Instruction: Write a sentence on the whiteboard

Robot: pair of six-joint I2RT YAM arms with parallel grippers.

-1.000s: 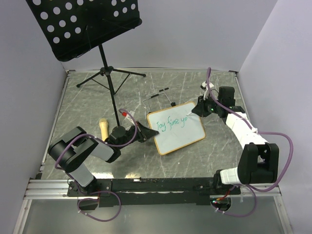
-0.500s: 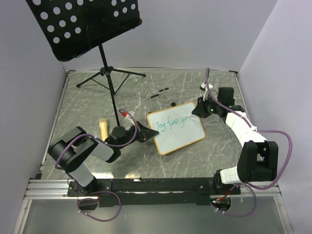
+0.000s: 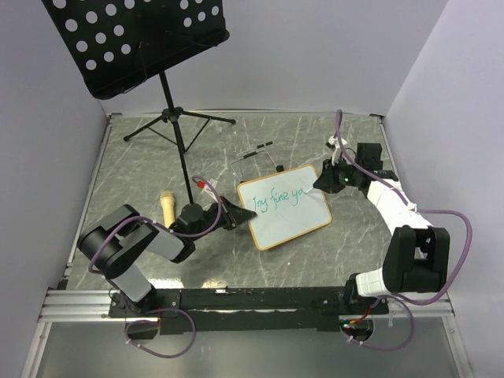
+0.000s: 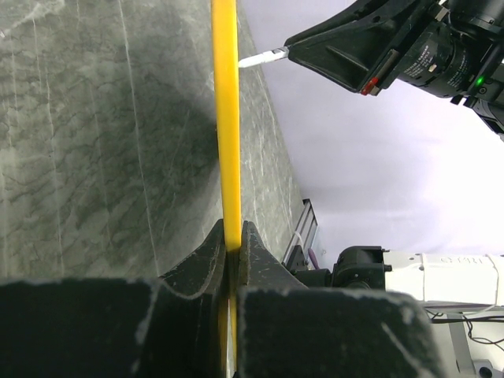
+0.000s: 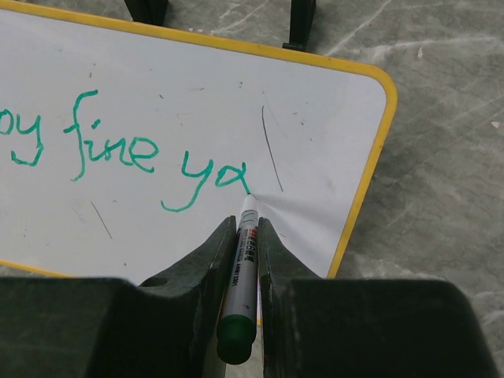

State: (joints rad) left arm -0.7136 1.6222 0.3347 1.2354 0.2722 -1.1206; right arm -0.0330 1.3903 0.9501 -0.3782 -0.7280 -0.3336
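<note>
The green writing (image 5: 206, 179) on the whiteboard (image 5: 197, 87) is longer than a second ago. Its last word now reads "ya", the new letter's tail ending at the tip of the marker (image 5: 245, 236) just ahead of the right jaws. Those jaws have shifted slightly toward the board's right edge.

You find the whiteboard (image 3: 284, 206) on the table (image 3: 354, 236), at its centre. The left gripper (image 3: 239, 216) clamps its left edge. The right gripper (image 3: 318, 183) stands over its far right corner, with the marker (image 5: 249, 206) tip on the board. The music stand (image 3: 169, 118) stands behind, to the left.
</note>
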